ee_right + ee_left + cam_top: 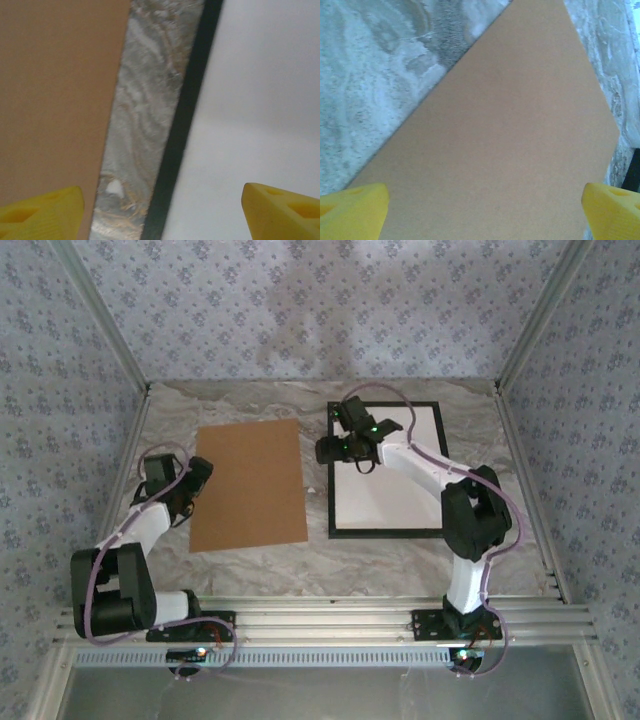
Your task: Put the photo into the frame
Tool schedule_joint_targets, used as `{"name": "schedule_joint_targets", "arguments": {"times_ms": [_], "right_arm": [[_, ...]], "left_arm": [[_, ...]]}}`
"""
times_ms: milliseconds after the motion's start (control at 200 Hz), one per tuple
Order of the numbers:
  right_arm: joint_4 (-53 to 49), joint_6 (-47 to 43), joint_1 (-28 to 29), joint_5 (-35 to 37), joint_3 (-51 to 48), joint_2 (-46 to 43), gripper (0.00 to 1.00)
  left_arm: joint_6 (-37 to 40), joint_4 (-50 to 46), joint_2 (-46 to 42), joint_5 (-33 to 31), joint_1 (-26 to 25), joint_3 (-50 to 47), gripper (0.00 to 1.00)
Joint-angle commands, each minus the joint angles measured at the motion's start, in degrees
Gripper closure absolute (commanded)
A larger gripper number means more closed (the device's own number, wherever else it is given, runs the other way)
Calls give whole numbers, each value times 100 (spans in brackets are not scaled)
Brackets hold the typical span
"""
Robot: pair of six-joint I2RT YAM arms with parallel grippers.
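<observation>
One thin black frame [385, 533] borders a plain white panel [380, 502]

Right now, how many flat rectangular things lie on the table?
2: the brown board left of centre, the black frame to its right. The frame's white inside may be a third, separate sheet.

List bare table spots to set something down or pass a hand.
Free: the marble strip between the backing board and the frame, near half; the band from both to the back wall; the band from their near edges to the rail. Crowded: the board's left edge, by the left hand; the frame's far-left corner, under the right hand.
</observation>
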Motion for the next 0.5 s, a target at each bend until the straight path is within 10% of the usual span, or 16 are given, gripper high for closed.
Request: {"name": "schedule_joint_targets", "arguments": {"times_ms": [0, 495], "right_arm": [[3, 988, 625, 486, 180, 241, 26], [160, 2156, 1542, 1411, 980, 1660, 31]], "left_arm": [[583, -122, 54, 392, 477, -78, 1], [1741, -336, 1401, 515, 690, 572, 1]]}}
